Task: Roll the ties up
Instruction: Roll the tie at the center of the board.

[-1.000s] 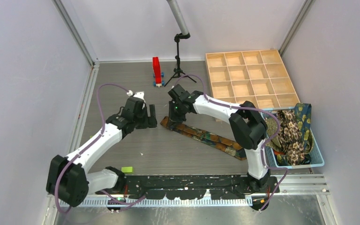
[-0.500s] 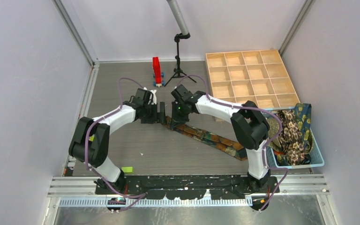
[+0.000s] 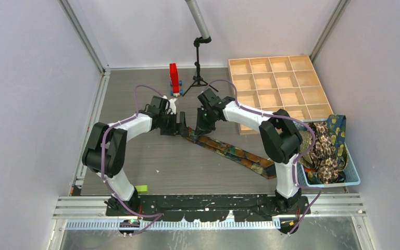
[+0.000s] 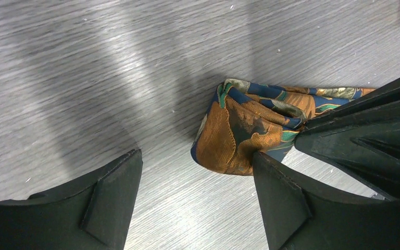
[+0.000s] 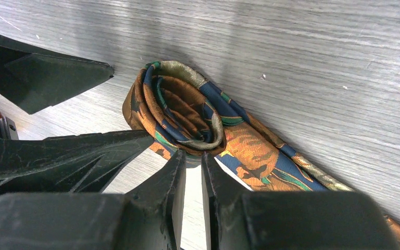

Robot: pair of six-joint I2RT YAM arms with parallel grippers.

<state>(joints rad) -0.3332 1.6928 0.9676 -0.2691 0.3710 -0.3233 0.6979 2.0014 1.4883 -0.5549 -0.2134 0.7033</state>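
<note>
Two white robot arms reached inward over the grey wood-grain table (image 3: pixel 151 156) and met at one spot. One long, narrow fabric necktie patterned in orange, navy and teal (image 3: pixel 237 153) lay flat and slanted across the middle of the table, its far end wound into a single loose coil (image 5: pixel 187 114). The left gripper (image 4: pixel 195 161) stood wide open around that coil, one finger touching the fabric and the other apart from it. The right gripper (image 5: pixel 191 156) was narrowed to a thin slit, its tips pinching the coil's edge, where the cloth bunched into them.

One light blue plastic basket (image 3: pixel 354 180) at the right edge held a heap of further ties. At least two showed, a brown flowered tie (image 3: pixel 325 148) and a navy yellow-spotted tie (image 3: pixel 337 127), but the full count could not be told. One pale wooden tray of sixteen square compartments (image 3: pixel 271 57) sat behind the basket. One red upright block (image 3: pixel 174 78) and one black tripod stand (image 3: pixel 198 67) stood at the back, and one small green piece (image 3: pixel 141 188) lay at the near edge.
</note>
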